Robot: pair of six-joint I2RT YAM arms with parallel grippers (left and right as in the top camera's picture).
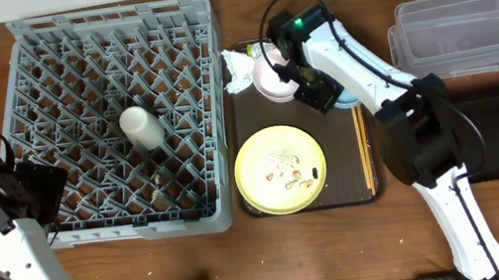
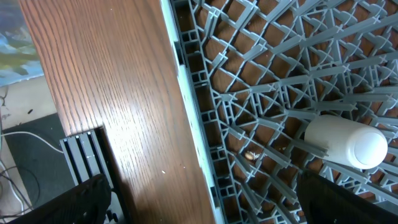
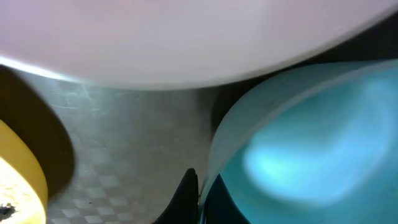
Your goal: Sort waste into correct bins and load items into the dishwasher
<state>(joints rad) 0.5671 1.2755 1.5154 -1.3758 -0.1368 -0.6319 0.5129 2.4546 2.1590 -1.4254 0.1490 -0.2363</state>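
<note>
The right claw dips at the light blue bowl on the brown tray's far side, one finger against its rim, probably to lift it. I cannot tell whether it grips. Left of the tray, the left claw hovers, fingers apart, over the dish rack holding the cream cup.

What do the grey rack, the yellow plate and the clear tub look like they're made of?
The grey rack looks like moulded matte plastic, given its uniform lattice ribs. The yellow plate seems smooth plastic or melamine, evenly coloured with a soft sheen, though ceramic is possible. The clear tub appears thin glossy plastic: the table shows through it.
</note>
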